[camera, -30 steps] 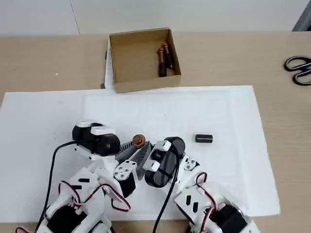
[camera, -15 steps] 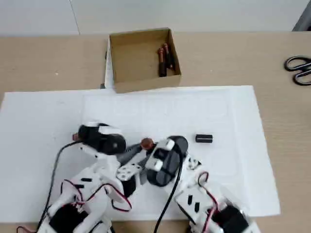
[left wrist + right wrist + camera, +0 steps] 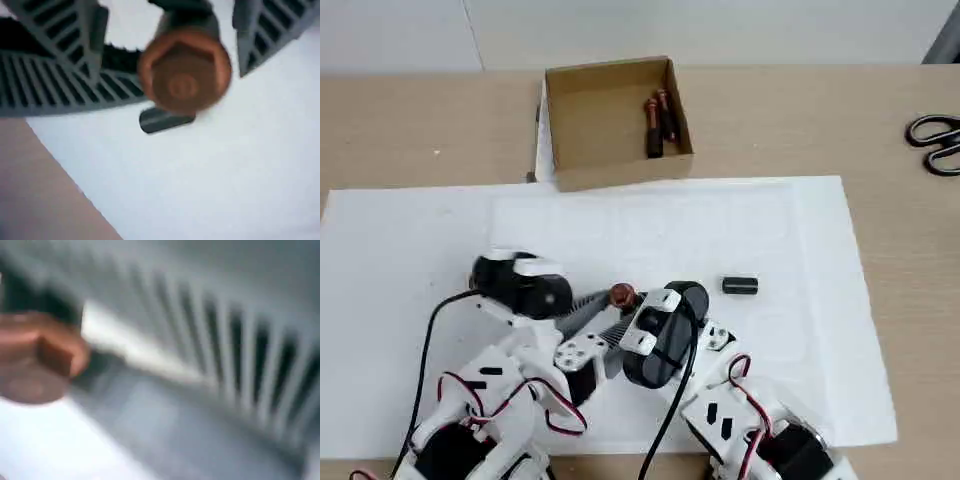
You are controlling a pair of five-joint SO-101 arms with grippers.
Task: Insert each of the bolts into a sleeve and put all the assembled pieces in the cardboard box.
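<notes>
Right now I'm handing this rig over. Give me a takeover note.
Grippers: the left gripper and the right gripper meet at the copper-headed bolt over the white sheet, just ahead of the arms. I can't tell whether either one is clamped on it.
Things: one loose sleeve lies on the sheet, apart from the bolt, on the right arm's side. The cardboard box sits beyond the sheet.
Done: two assembled pieces lie in the box by its right wall.
Left: make sure this bolt is fully in its sleeve at the grippers, then put it in the box; the loose sleeve is for another bolt.
</notes>
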